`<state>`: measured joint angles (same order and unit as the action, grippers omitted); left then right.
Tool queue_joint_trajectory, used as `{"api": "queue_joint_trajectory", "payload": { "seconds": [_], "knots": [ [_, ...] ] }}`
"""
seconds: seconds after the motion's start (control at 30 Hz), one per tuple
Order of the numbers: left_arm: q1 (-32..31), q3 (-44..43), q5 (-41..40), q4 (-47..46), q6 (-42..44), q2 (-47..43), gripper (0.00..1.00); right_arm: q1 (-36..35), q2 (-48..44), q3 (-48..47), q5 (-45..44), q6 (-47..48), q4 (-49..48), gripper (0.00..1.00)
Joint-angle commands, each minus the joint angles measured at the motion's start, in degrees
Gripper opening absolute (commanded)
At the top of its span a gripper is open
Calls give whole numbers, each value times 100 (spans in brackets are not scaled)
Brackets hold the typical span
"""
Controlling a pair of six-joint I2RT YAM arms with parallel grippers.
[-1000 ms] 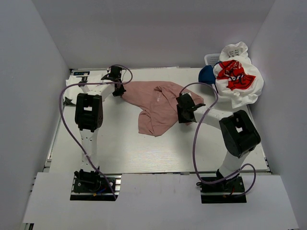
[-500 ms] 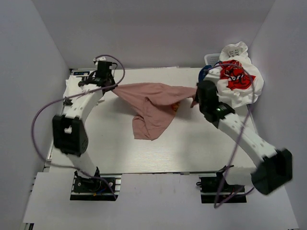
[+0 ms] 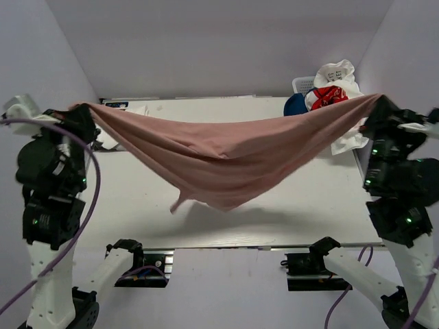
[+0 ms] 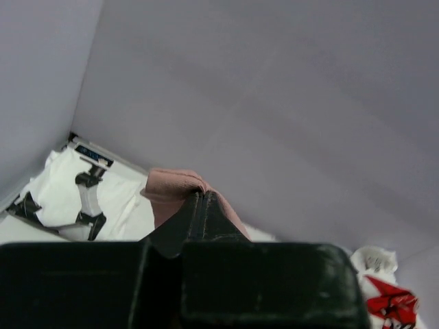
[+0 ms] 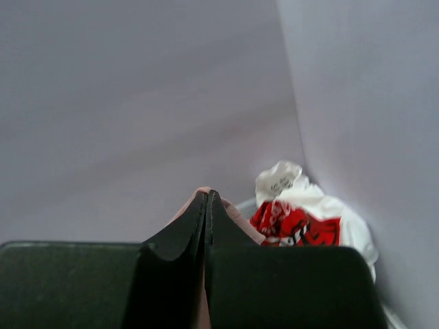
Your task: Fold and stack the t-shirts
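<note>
Dusty-pink t-shirt (image 3: 219, 161): hangs in mid-air above the table (image 3: 309, 212), stretched wide, middle sagging. Left jaws pinched tight on its left corner; right jaws pinched tight on its right corner. White tee with red graphic (image 3: 330, 96) and navy tee (image 3: 295, 105) heaped at far right.

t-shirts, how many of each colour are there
dusty-pink t-shirt: 1, stretched between left tool and right tool
white t-shirt with red graphic: 1
navy t-shirt: 1
total: 3 sure; the white cloth at back left may be more tees, cannot tell
</note>
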<state>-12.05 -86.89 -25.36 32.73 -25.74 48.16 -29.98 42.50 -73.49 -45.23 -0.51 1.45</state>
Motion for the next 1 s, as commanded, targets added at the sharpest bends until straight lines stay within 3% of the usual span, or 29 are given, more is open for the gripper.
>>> {"api": "queue_joint_trajectory", "payload": {
  "seconds": [0.0, 0.13, 0.27, 0.37, 0.47, 0.57, 0.6, 0.67, 0.73, 0.77, 0.8, 0.87, 0.9, 0.97],
  "knots": [
    [72, -633, -373, 461, -72, -123, 0, -8, -207, -727, -284, 753, -453, 0],
    [124, -1013, -197, 848, -150, -184, 0, -26, -14, -1298, -424, 1000, -181, 0],
    [124, -769, -197, 849, -370, -123, 0, -26, 704, -1746, -749, 1299, 2, 0],
    [124, -198, -65, 849, -685, 131, 0, 27, 1365, -1617, -846, 1317, 31, 0],
    [72, 985, -196, 849, -1194, 403, 0, 227, 2138, -1214, -944, 1291, -92, 0],
    [124, 1847, -144, 849, -1608, 1044, 0, 744, 3085, -1123, -286, 600, 274, 0],
    [124, 2017, -144, 849, -1680, 1499, 3, 861, 3524, -1123, 429, 414, 485, 0],
    [177, 2315, -144, 849, -1811, 2002, 22, 1220, 4157, -1105, 787, 89, 496, 0],
    [247, 2317, -144, 997, -1908, 2711, 65, 1371, 4897, -1567, 1428, 113, 802, 0],
    [247, 2187, -214, 1077, -1909, 2890, 77, 1372, 5517, -1763, 1473, -70, 1004, 0],
    [300, 2124, -267, 1252, -1987, 3014, 98, 1354, 5680, -1921, 1674, -28, 1554, 7],
    [300, 2071, -319, 1306, -1988, 3094, 100, 1302, 5944, -2301, 2025, -63, 1813, 42],
    [361, 2071, -320, 1219, -1988, 3033, 100, 1258, 5902, -2284, 2166, -63, 1910, 90],
    [414, 2264, -320, 1104, -1918, 2797, 100, 1187, 5509, -1925, 2790, -255, 1885, 90]
  ]
}}
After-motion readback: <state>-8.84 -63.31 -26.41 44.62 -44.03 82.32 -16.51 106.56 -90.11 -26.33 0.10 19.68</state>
